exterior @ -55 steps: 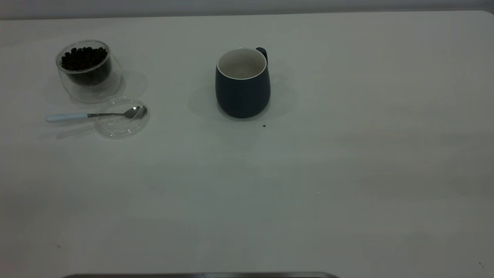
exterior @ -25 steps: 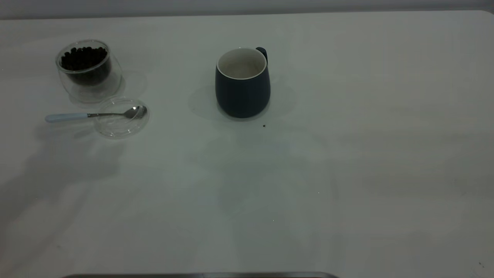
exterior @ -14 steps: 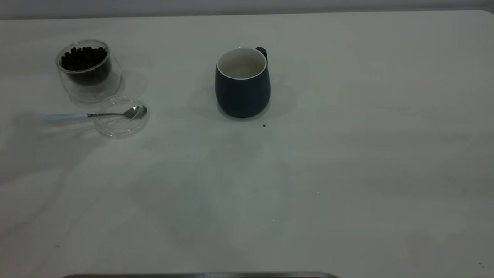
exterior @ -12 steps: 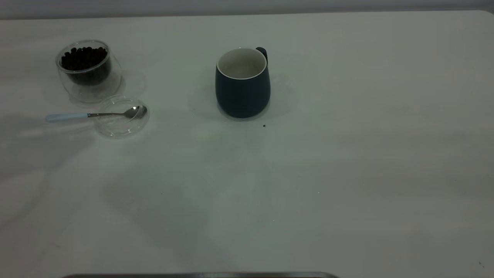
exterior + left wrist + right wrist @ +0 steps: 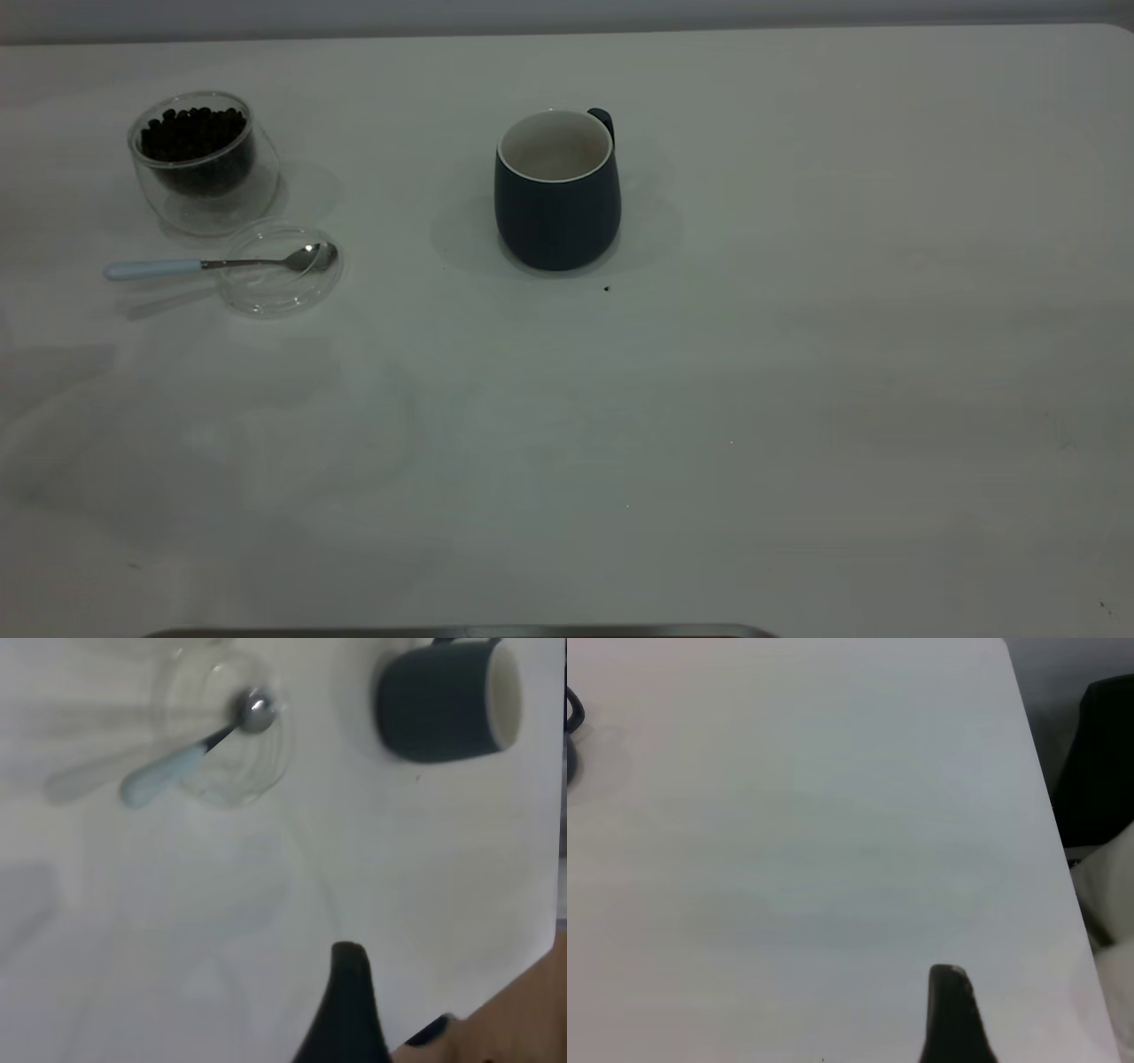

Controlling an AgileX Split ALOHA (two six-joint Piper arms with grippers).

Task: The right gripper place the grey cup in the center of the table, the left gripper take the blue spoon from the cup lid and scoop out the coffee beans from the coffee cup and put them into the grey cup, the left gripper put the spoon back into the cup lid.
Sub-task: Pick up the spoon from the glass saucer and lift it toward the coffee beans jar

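Only one dark finger (image 5: 347, 1005) of the left gripper showed in its wrist view, and only one finger (image 5: 950, 1014) of the right gripper in its own, so whether either pair was spread or closed could not be told; nothing visible was held by either. Neither arm appeared in the exterior view.

The grey cup (image 5: 556, 189) stood upright near the middle of the table (image 5: 797, 399), its handle turned to the far side, its pale interior looking empty. By that, the first step seemed done and the spoon pickup was the step in hand.

The blue spoon (image 5: 213, 263) lay with its metal bowl resting in the cup lid (image 5: 280, 268) and its light-blue handle jutting out over the table, away from the grey cup. Just behind the cup lid sat the coffee cup (image 5: 202, 162), heaped with coffee beans (image 5: 192, 133).

The left gripper hung above the table, well apart from the spoon. Next it would probably need to travel to the overhanging handle, straddle it and close there, keeping clear of the glass.
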